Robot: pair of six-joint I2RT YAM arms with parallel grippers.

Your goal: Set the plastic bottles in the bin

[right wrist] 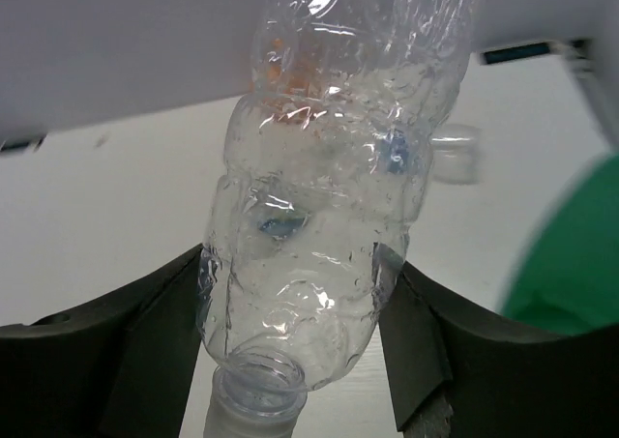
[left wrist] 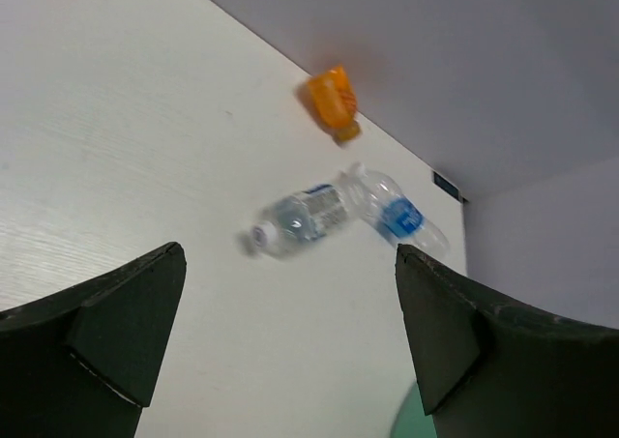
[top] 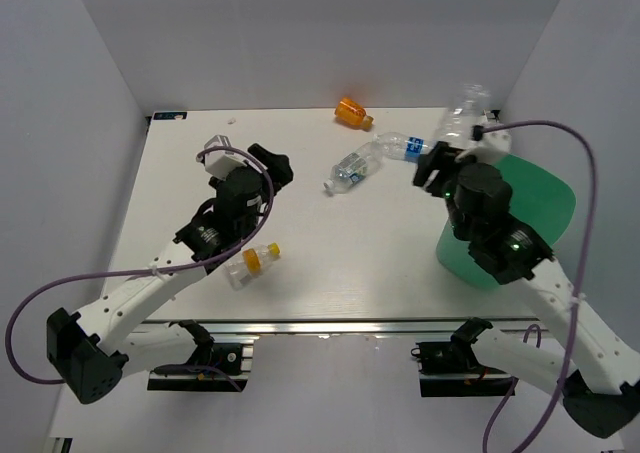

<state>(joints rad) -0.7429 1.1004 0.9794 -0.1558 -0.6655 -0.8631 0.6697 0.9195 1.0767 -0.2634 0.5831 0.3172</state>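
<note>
My right gripper (top: pixel 445 156) (right wrist: pixel 295 307) is shut on a long clear crumpled bottle (top: pixel 462 113) (right wrist: pixel 338 167) near its neck and holds it above the table, just left of the green bin (top: pixel 535 203) (right wrist: pixel 571 254). My left gripper (top: pixel 272 165) (left wrist: pixel 290 264) is open and empty. A stubby orange bottle (top: pixel 352 111) (left wrist: pixel 332 98) lies at the back wall. A clear blue-labelled bottle (top: pixel 405 145) (left wrist: pixel 398 216) lies mid-table, touching another clear white-capped bottle (top: pixel 348 168) (left wrist: pixel 295 220). A small clear orange-capped bottle (top: pixel 250 263) lies beside the left arm.
White walls close the table on the left, back and right. The bin stands at the table's right side, partly under the right arm; its rim also shows in the left wrist view (left wrist: pixel 411 421). The metal rail runs along the near edge (top: pixel 330 325).
</note>
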